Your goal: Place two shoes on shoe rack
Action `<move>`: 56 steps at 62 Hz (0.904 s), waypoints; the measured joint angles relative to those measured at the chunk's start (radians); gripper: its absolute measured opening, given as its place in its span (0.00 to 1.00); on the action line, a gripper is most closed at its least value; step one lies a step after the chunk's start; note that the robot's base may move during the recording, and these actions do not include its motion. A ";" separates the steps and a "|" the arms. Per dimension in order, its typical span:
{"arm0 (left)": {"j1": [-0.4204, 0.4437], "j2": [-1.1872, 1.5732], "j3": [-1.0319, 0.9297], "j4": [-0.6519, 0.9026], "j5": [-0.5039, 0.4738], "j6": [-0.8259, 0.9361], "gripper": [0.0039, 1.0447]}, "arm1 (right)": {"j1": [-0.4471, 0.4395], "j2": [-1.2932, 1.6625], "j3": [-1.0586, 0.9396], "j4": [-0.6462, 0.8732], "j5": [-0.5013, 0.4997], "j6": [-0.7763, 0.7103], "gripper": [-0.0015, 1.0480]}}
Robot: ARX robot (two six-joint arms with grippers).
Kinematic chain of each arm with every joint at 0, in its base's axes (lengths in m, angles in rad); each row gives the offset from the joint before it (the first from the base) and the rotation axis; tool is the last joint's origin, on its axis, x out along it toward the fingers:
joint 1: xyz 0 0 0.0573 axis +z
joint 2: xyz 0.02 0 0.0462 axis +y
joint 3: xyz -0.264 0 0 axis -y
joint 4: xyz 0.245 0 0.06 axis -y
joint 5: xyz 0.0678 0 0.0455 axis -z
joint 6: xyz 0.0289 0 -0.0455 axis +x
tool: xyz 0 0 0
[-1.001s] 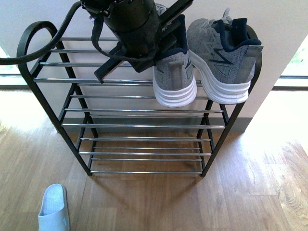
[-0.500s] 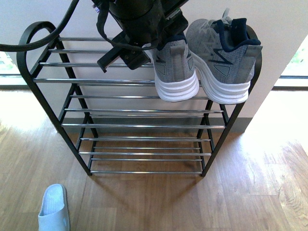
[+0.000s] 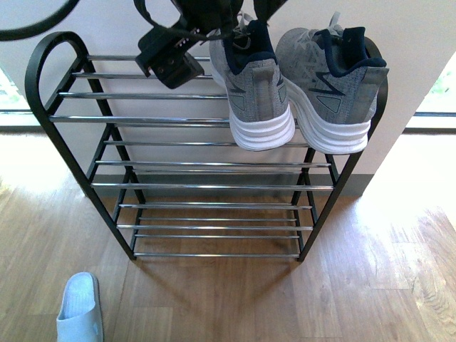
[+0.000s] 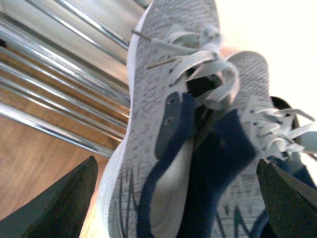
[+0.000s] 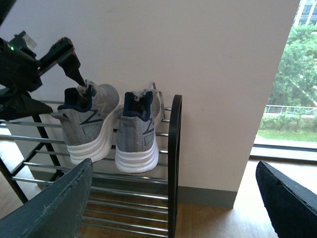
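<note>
sneakers (image 3: 256, 96) side by side on rack (image 3: 142, 120) top; left fingers (image 4: 57, 206) spread (right fingers (image 5: 52, 210) too).

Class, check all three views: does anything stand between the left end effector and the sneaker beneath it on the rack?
Nothing visible does. The left end effector is open, its fingers spread either side of the left sneaker, with only air between. That sneaker already rests on the shoe rack's top tier beside the right sneaker.

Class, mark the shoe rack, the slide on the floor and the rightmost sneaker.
shoe rack (image 3: 214, 186): front view, middle chrome rod
slide (image 3: 80, 308): front view, its middle
rightmost sneaker (image 3: 335, 137): front view, white sole
</note>
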 joint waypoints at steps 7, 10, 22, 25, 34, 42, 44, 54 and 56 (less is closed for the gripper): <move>-0.002 -0.050 -0.031 0.011 -0.031 0.014 0.91 | 0.000 0.000 0.000 0.000 0.000 0.000 0.91; -0.003 -0.075 -0.051 0.014 -0.050 0.025 0.91 | 0.000 0.000 0.000 0.000 0.000 0.000 0.91; -0.003 -0.245 -0.197 0.047 -0.204 0.140 0.91 | 0.000 0.000 0.000 0.000 0.000 0.000 0.91; -0.002 -0.290 -0.236 0.064 -0.229 0.164 0.91 | 0.000 0.000 0.000 0.000 0.000 0.000 0.91; 0.012 -0.479 -0.396 0.109 -0.321 0.264 0.91 | 0.000 0.000 0.000 0.000 0.000 0.000 0.91; 0.033 -0.641 -0.528 0.130 -0.401 0.331 0.91 | 0.000 0.000 0.000 0.000 0.000 0.000 0.91; 0.041 -0.695 -0.568 0.135 -0.428 0.355 0.91 | 0.000 0.000 0.000 0.000 0.000 0.000 0.91; 0.081 -0.919 -0.719 0.148 -0.505 0.455 0.91 | 0.000 0.000 0.000 0.000 0.000 0.000 0.91; 0.092 -0.972 -0.752 0.152 -0.518 0.477 0.91 | 0.000 0.000 0.000 0.000 0.000 0.000 0.91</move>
